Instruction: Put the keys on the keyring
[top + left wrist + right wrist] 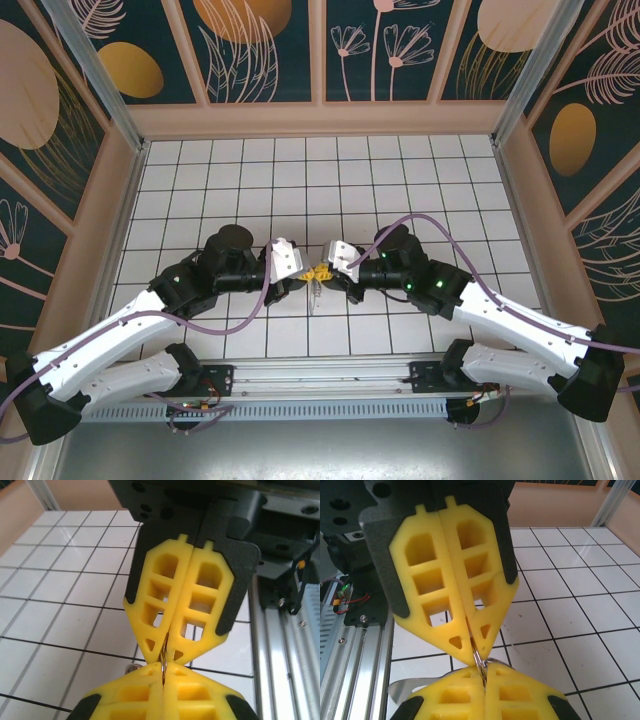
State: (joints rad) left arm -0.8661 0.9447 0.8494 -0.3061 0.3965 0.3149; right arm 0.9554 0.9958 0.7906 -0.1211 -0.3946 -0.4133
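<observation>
Left gripper (471, 647): matt yellow plastic fingers, as I see them from my remote desk.
Right gripper (484, 676): the same matt yellow plastic.
Housing (375, 530): black, grainy, dull.
Keyring (478, 659): thin, shiny metal wire.
Counter (570, 610): white, smooth, with a slight sheen.
Rail (355, 650): pale brushed metal, to my eye.

White-and-black left arm (120, 330) and right arm (520, 325) are angled inward, wrists faced toward each other. Left gripper (309, 272), with yellow lattice plastic fingers, is seen closed, fingers pressed together. Right gripper (327, 272) is closed likewise. Fingertips are met tip to tip at centre.
</observation>
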